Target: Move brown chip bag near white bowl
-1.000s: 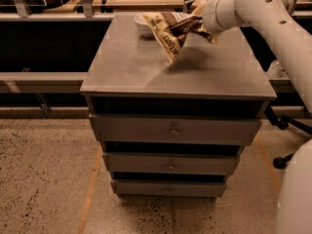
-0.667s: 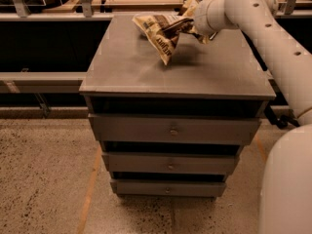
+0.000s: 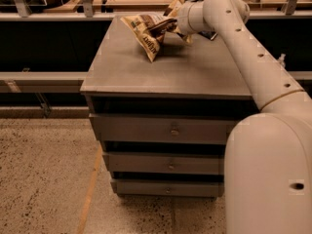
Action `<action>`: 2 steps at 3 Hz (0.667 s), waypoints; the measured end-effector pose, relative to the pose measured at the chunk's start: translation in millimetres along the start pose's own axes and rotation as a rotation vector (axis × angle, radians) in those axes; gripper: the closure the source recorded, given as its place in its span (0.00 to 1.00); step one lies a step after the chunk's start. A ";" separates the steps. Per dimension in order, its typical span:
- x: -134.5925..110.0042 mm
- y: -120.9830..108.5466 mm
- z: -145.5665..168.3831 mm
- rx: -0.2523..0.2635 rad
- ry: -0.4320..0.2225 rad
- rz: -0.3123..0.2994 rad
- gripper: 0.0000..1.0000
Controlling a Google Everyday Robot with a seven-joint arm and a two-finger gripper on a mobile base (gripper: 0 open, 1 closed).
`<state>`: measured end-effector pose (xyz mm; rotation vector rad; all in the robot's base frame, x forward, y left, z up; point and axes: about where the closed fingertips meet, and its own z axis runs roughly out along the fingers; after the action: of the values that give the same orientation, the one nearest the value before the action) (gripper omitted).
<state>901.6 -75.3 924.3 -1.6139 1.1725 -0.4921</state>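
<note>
Risk of slipping: the gripper (image 3: 169,27) is opening on the brown chip bag (image 3: 147,33) at one crumpled end only, and foil is slick. A quick swing could pull it out of the jaws, I judge.
Risk of dragging: the bag's lowest corner hangs at or just above the tabletop (image 3: 165,77); I cannot tell whether it touches. If it does, it could snag and twist the bag in the opening jaws.
Risk to the target: the white bowl does not show, and it may sit hidden behind the bag near the far edge. A bag this loose, lowered blind, could knock or cover a small bowl instead of lying beside it.
Risk at the edge: the bag is close to the far edge, so a release too far back could drop it off the tabletop.
Gripper state: opening at the bag's right end, jaws mostly buried in the folds.
Gripper place: by the far edge, about mid-width, with the arm reaching in over the right edge.
Bag place: above the far half of the tabletop, a little left of the middle, well apart from the near edge.
Bag long axis: tilted, running from the end at the gripper down toward the near-left corner.
Bag pointing: the lowest corner aims down and toward the near edge, and the broad crinkled end spreads toward the far-left corner.
</note>
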 end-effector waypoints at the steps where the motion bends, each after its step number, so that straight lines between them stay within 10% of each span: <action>1: 0.9 3.1 20.1 -0.003 0.003 0.009 0.22; 2: 16.1 -3.4 12.7 -0.007 0.039 0.051 0.00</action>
<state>920.1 -83.0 918.8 -1.5831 1.2427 -0.4888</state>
